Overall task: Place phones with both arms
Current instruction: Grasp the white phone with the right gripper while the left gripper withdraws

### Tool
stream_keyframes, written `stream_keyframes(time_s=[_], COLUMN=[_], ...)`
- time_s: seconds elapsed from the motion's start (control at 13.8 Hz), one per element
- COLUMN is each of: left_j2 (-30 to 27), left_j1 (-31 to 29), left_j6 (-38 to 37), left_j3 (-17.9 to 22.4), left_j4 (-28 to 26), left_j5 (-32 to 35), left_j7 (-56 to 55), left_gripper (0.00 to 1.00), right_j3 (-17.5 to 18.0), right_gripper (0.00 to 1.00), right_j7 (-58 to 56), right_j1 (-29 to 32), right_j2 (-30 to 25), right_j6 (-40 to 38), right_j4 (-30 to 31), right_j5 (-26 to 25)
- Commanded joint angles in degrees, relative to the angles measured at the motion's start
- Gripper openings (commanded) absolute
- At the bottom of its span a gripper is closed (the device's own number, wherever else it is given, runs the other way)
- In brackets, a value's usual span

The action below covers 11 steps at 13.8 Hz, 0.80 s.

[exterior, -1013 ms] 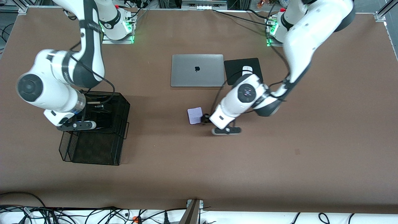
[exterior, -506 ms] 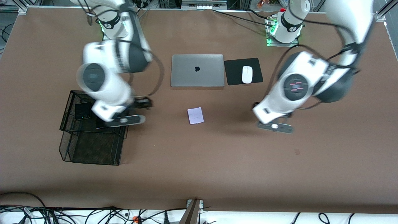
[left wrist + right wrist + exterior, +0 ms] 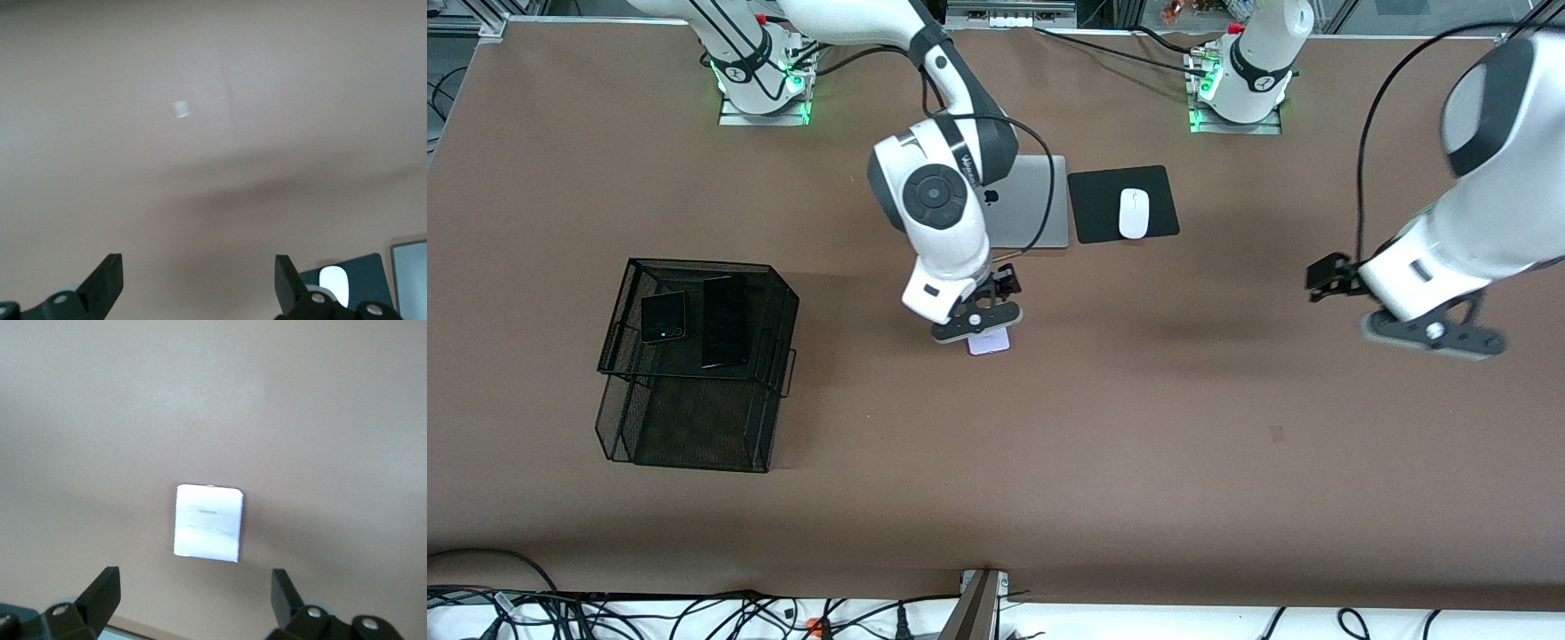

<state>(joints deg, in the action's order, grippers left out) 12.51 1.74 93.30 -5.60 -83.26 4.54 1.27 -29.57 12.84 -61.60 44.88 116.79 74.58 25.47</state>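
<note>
A black wire-mesh basket (image 3: 615,418) stands on the brown bench (image 3: 1138,462) toward the right arm's end. On its upper tier lie two phones side by side: the small squarish black phone (image 3: 663,316) and, just beside it, the long slim black phone (image 3: 725,321). They do not touch. The lower tier, nearer the front camera, shows only mesh.

The pale lavender phone (image 3: 991,342) lies flat on the bench near the middle, nearer the front camera than the silver laptop (image 3: 1036,204). The right gripper (image 3: 976,322) hangs directly over it, partly covering it from above; in the right wrist view the phone (image 3: 207,521) sits between the spread fingertips (image 3: 100,590), jaws wide apart and holding nothing.

The left gripper (image 3: 1432,333) is over bare bench toward the left arm's end, well apart from every phone. Its jaws are also spread wide and empty. Beside the laptop, a white mouse (image 3: 1133,212) rests on a black mouse pad (image 3: 1094,204).
</note>
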Motion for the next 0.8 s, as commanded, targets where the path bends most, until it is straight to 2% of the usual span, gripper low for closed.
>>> stream_keyframes(time_s=[0.0, 0.22, 0.36, 0.72], left_j2=[-11.6, -13.39, -13.3, -13.12], left_j1=[2.22, 2.04, 1.95, 2.04], left_j6=[8.54, 7.35, 6.37, 6.02], left_j3=[6.12, 6.22, 6.04, 5.61], left_j4=[-13.3, -14.47, -14.38, -13.94], left_j5=[-2.16, -1.73, -1.55, -1.72], left_j7=[0.32, 0.06, 0.93, 0.14], left_gripper=[1.0, 1.0, 1.0, 1.0], right_j3=[0.92, 1.61, 3.55, 4.78], right_gripper=[1.0, 1.0, 1.0, 1.0], right_j7=[0.43, 1.13, 1.31, 2.01], right_j1=[1.3, 1.13, 1.21, 1.13], right_j2=[4.14, 8.11, 9.25, 11.36], right_j6=[1.86, 7.03, 9.94, 13.81], right_j4=[-1.28, -0.93, -0.32, 0.55], right_j5=[-0.51, -0.16, -0.16, -0.16])
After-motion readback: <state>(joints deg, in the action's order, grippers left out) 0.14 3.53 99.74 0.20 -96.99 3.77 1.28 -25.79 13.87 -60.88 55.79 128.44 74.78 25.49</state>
